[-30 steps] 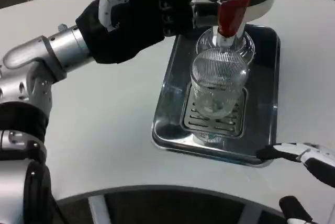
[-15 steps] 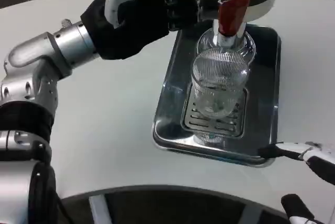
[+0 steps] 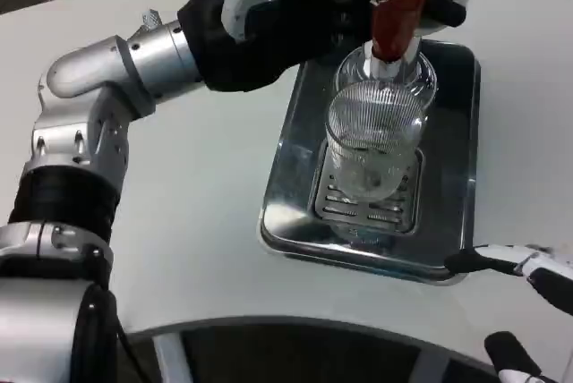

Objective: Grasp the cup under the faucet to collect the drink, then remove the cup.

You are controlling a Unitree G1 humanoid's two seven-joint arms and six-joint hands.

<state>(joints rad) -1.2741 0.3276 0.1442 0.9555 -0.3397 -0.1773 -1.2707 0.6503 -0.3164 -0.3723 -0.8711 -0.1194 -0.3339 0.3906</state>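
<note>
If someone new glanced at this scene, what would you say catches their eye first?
Probably the red faucet handle at top centre, with the ribbed clear cup standing directly beneath it on the steel drip tray. Next, the left hand, black-gloved, reaching in from the upper left toward the faucet. The right hand waits at the tray's lower right corner.

The robot's left hand (image 3: 295, 7), with its black palm and white back, reaches far across on a bent silver left forearm (image 3: 125, 61). The right hand (image 3: 528, 302) rests low, its black-tipped fingers spread apart.
</note>
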